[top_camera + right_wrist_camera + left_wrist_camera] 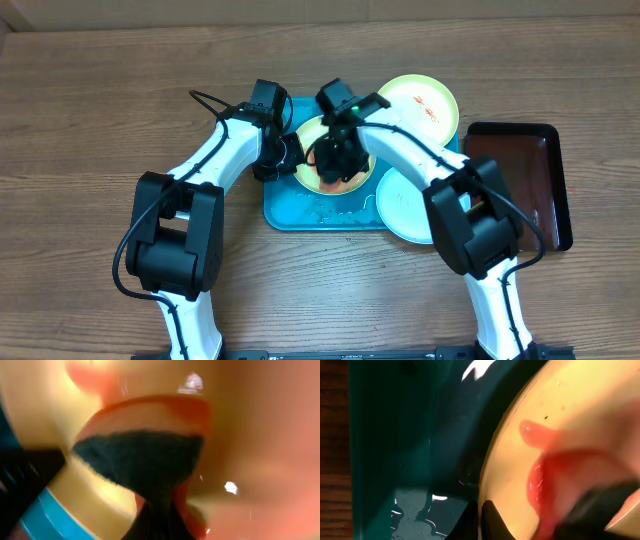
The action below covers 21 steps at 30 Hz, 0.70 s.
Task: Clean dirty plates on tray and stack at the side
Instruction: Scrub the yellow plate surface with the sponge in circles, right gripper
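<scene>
**Q:** Which plate are you on, and where does it lie?
**A:** Centre plate point(312, 132), yellow-green rim. It lies flat in the tray point(330, 218), toward the far half. You have red sauce point(542, 477) smeared over its pale yellow middle.

**Q:** Right claw?
**A:** Your right claw point(338, 160) is over the plate's middle, clamped on a sponge point(140, 460) with a dark face and an orange edge. The sponge is pressed into the smear. Note: wrist view is blurred.

**Q:** Left claw?
**A:** Your left claw point(285, 155) is at the plate's left rim. You see two fingers point(492, 521) at the rim edge. It is closed.

**Q:** Other plates?
**A:** Far plate point(420, 100), yellow-green with sauce marks, overlaps the tray's far right corner. White plate point(405, 205) lies over the tray's right edge, partly above the table point(100, 120). Brown tray point(520, 190) is to the right of both.
</scene>
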Tool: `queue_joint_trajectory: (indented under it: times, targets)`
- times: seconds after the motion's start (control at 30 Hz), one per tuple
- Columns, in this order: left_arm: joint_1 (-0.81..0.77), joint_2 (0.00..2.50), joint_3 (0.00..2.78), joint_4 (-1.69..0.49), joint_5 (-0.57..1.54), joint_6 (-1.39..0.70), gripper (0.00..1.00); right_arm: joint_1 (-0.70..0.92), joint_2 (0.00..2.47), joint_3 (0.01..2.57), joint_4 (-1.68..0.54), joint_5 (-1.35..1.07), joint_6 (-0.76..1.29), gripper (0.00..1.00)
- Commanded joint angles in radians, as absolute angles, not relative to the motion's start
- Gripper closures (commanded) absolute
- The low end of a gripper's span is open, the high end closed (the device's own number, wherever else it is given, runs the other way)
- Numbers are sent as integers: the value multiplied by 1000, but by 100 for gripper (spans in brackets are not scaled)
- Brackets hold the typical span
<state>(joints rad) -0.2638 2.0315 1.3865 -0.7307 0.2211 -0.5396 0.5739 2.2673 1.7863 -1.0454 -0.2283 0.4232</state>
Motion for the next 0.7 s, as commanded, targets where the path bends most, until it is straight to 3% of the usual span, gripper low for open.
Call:
queue_joint_trajectory:
  times: [0.0, 0.17, 0.33, 0.67]
  targets:
    - [-272, 2040, 1394, -733, 252, -519, 96, 546, 2293, 1836, -1116, -108, 477, 96]
    - [-268, 2040, 1394, -736, 252, -519, 96, 487, 2293, 1847, -1147, -11, 554, 96]
    - [-268, 2040, 1394, -735, 252, -520, 96, 471, 2294, 1847, -1031, -10, 532, 96]
    - [-268, 2040, 1394, -740, 252, -519, 96, 553, 2336, 1845, -900, -207, 461, 96]
